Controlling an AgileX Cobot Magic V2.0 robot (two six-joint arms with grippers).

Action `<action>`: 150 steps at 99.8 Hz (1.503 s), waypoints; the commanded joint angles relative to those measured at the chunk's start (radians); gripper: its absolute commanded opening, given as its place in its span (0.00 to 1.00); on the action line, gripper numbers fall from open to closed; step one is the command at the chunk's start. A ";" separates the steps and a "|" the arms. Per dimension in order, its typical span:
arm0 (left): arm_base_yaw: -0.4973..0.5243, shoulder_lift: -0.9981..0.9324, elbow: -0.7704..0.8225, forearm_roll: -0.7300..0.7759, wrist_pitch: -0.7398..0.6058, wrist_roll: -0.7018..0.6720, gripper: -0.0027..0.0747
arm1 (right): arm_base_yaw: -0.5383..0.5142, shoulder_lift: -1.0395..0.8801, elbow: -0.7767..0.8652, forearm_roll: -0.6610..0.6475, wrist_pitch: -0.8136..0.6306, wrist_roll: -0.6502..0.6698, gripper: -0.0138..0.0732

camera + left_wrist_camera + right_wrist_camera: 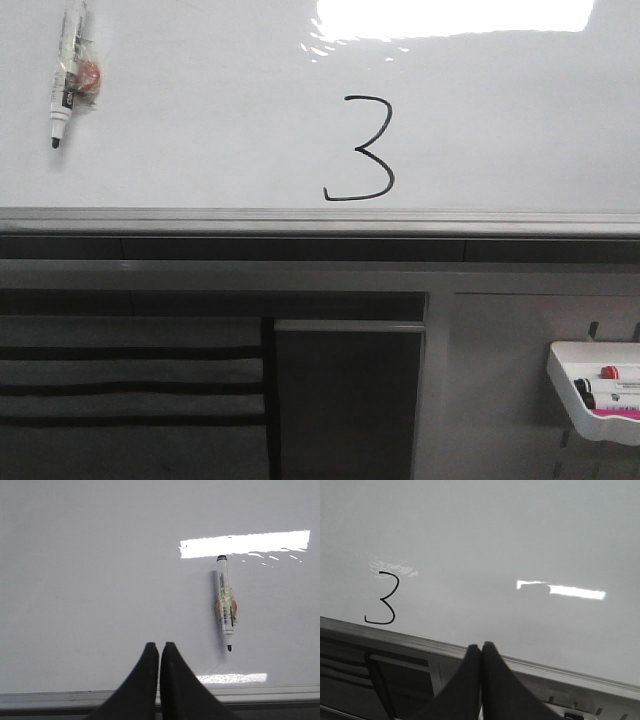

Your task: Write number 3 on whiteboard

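Black number 3 [360, 150] sits low-centre on whiteboard [200, 120], just above grey rail | marker [68, 75] stuck upper left, uncapped | left tool [159, 647] closed, empty | right tool [481, 647] closed, empty

Whiteboard [200, 120] glossy, smooth, mirrors the light. Edge rail [320, 222] brushed grey metal. Marker [66, 75] glossy plastic, with a crinkly clear wrap. Tray [580, 395] smooth white plastic. Both claws' fingers [150, 680] matt black.
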State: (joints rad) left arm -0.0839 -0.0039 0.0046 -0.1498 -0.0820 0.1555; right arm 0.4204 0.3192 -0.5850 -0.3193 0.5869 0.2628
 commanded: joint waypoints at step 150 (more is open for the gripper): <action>-0.001 -0.029 0.007 -0.008 -0.077 -0.010 0.01 | -0.318 -0.343 0.563 0.289 -0.531 0.002 0.08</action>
State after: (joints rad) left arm -0.0839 -0.0039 0.0046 -0.1504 -0.0839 0.1555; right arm 0.1096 -0.0072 -0.0132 -0.0298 0.1715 0.2654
